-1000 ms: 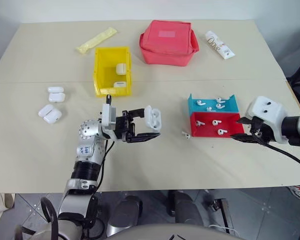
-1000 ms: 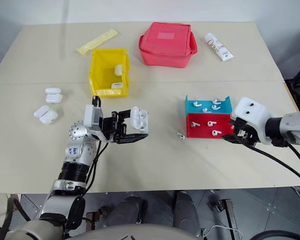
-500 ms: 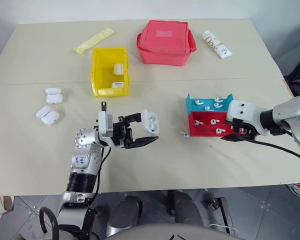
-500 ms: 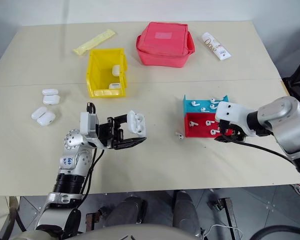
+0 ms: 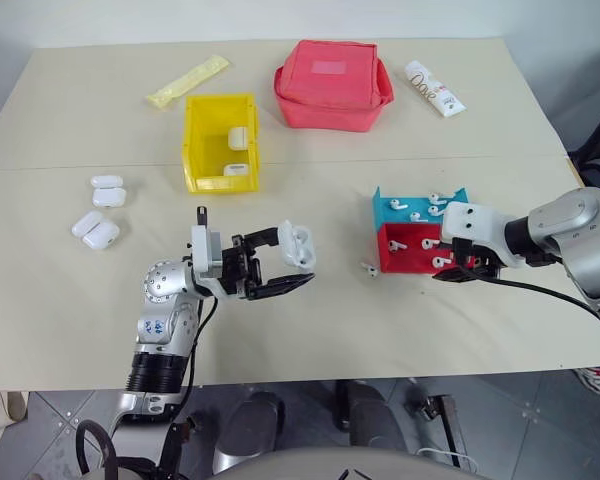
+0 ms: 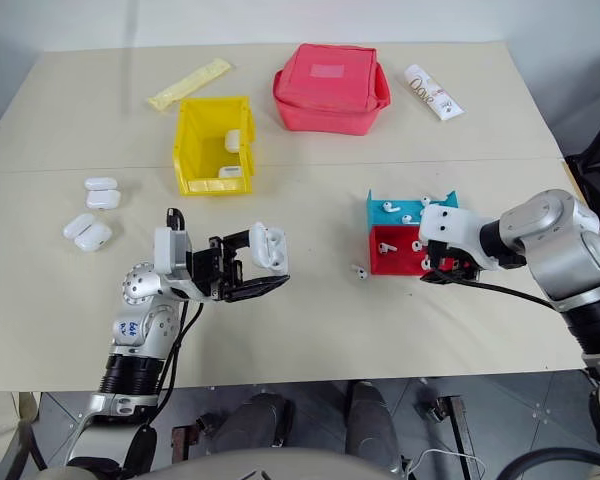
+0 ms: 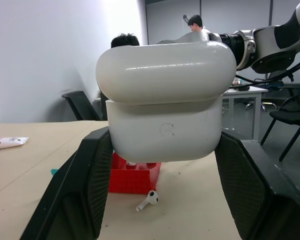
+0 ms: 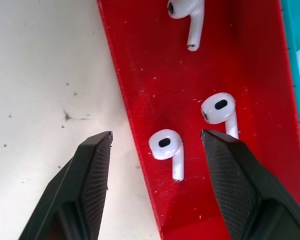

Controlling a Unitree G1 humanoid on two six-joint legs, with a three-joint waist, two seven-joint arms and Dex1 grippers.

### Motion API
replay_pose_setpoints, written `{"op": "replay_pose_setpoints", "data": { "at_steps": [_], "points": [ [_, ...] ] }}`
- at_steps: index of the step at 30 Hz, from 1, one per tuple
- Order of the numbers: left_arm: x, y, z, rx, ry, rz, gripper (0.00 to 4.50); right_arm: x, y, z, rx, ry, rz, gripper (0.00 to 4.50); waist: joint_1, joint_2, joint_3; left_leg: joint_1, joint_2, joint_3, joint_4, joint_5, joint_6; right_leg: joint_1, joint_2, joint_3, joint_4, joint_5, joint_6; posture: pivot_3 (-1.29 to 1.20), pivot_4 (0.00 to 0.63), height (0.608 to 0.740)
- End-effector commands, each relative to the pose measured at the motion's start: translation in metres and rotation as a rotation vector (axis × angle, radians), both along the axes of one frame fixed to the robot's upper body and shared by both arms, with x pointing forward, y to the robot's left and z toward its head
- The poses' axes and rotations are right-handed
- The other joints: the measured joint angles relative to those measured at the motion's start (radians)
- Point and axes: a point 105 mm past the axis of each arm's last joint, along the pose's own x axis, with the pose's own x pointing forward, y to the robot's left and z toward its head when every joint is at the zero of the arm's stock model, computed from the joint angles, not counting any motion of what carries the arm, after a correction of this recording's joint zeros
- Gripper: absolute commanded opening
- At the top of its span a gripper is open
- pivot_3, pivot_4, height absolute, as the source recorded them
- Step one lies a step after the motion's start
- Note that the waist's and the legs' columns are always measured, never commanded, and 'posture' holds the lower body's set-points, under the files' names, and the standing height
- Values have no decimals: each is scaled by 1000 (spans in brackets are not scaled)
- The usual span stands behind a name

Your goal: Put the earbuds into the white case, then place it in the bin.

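A: Two black fingers (image 8: 92, 165) of the right gripper (image 8: 157, 150) stand apart, one over the bare table, the other over the red tray (image 8: 165, 75). An earbud (image 8: 166, 146) lies between them, not yet pinched.

B: And the left gripper (image 7: 160, 165)?

A: Its fingers are closed on the white case (image 7: 165, 102), held above the table's near-middle, lid open.

B: The step in hand?

A: Picking an earbud from the red tray, which sits by the blue tray (image 5: 415, 207) toward the table's right edge. One loose earbud (image 5: 371, 268) lies just beside it.

B: The next move?

A: Likely lower and close on that earbud's head; it is small and glossy, so a slip is possible. The case lid is already open.

B: The bin (image 5: 220, 140)?

A: Toward the table's far edge, left of centre, already holding cases; spare cases (image 5: 100, 210) lie near the left edge.
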Motion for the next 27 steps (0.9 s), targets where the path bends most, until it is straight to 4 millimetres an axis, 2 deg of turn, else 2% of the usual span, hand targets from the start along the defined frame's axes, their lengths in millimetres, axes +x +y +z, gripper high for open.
{"op": "replay_pose_setpoints", "data": {
  "at_steps": [1,12,16,27],
  "points": [
    [-4,-1,8,-18,-34,-7,2724,3,1,8,-2,-33,9,2928,0,0,0,0,0,0,0,0,0,0,0,0,0,0,0,0,150,740],
    [-3,0,7,-13,-34,2,2724,7,2,5,-3,-33,4,2928,0,0,0,0,0,0,0,0,0,0,0,0,0,0,0,0,150,740],
    [-2,1,7,-12,-34,6,2724,9,1,5,-3,-34,0,2030,-1,0,0,0,0,0,0,0,0,0,0,0,0,0,0,0,150,740],
    [-2,3,7,-10,-37,19,2724,13,-1,3,-19,-36,4,2030,-1,0,0,0,0,0,0,0,0,0,0,0,1,0,0,0,150,740]
  ]
}}
